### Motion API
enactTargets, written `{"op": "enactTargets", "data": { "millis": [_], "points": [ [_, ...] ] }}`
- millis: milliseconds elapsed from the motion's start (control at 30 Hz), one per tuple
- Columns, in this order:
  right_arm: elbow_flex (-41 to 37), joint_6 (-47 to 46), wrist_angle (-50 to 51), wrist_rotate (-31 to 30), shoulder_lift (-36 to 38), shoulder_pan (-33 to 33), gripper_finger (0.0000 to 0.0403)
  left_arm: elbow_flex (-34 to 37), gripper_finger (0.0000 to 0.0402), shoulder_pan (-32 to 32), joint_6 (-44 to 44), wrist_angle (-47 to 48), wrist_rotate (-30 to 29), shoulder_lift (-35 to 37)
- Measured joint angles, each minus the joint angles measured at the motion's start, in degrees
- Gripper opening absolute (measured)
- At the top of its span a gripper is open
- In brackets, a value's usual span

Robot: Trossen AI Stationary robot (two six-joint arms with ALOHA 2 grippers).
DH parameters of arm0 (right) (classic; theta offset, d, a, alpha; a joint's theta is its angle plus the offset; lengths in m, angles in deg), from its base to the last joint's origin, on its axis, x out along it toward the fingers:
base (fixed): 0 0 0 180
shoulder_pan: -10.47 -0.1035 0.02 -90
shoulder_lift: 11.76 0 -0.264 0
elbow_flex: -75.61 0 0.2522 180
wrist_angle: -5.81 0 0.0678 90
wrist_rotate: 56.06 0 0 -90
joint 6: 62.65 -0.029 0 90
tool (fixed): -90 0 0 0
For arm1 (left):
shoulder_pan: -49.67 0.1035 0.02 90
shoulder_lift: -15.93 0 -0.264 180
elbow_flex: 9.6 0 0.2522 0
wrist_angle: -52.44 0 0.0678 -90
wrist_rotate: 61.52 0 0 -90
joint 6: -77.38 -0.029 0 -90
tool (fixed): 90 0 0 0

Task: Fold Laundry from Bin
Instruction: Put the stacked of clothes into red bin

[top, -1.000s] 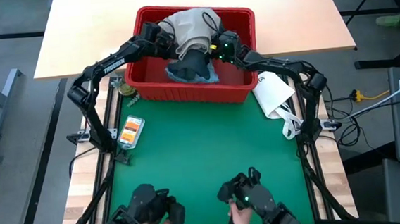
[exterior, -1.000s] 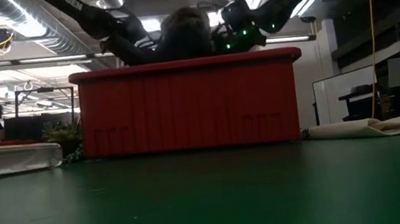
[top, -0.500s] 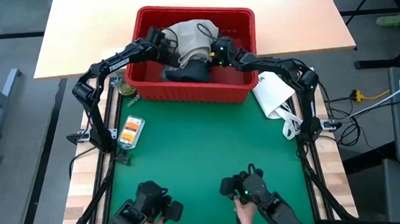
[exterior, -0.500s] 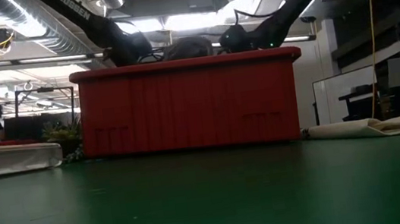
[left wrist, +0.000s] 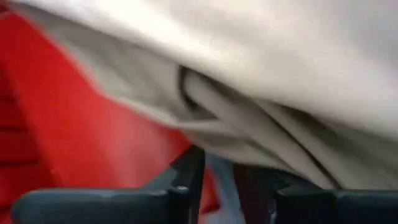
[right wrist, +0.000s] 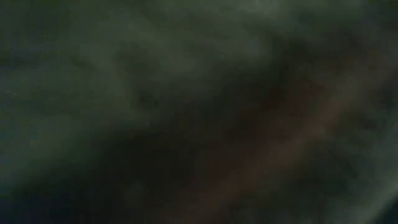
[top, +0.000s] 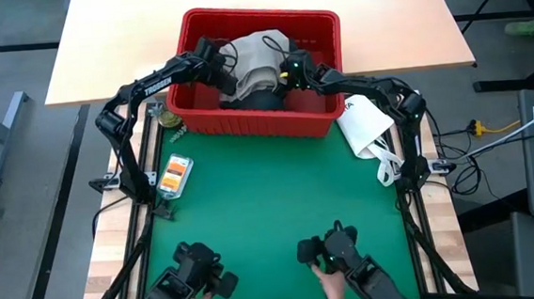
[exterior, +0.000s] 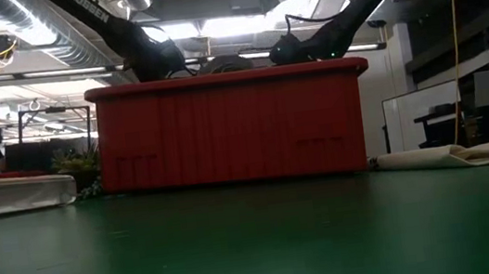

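The red bin (top: 263,121) stands at the far edge of the green mat (top: 272,215), in the middle of the table. Inside it lies the laundry: tan khaki trousers (top: 256,56) are heaped on top, and a dark garment (top: 254,99) lies under them toward the near wall of the bin.

Both arms reach into the bin from the two sides. The left gripper (top: 227,69) is at the left side of the trousers, pressed against the tan cloth. In the left wrist view its two fingers (left wrist: 186,180) stand a little apart, with the tan fabric lying just over them and the red wall of the bin beside; whether they pinch the cloth I cannot tell. The right gripper (top: 281,78) is low at the right side of the pile, where the trousers meet the dark garment. Its wrist view is filled with dark cloth only, so I cannot tell how its fingers stand.

On the mat to the left of the bin lies a small orange and white packet (top: 174,173). To the right of the bin lies a white flat bag (top: 369,128), partly over the mat's edge
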Motion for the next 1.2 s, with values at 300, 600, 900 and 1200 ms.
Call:
{"op": "enactTargets", "data": {
  "millis": [300, 600, 900, 1200],
  "points": [
    [0.06, 8.14, 6.08, -0.03, 0.08, 0.65, 0.0192, -1.33, 0.0148, -0.12, -11.71, 7.36, -14.40, 1.77],
    [0.06, 19.04, 13.29, -4.77, 3.36, 0.60, 0.0229, -12.48, 0.0167, -0.03, -14.42, 17.09, -15.22, 2.03],
    [0.06, 29.34, 19.48, -11.72, 8.92, 0.51, 0.0229, -23.68, 0.0167, -0.15, -14.50, 21.43, -6.68, 2.03],
    [0.06, 38.49, 26.87, -16.11, 12.32, 0.47, 0.0229, -24.72, 0.0167, -1.72, -14.15, 21.39, 5.22, 2.01]
  ]
}}
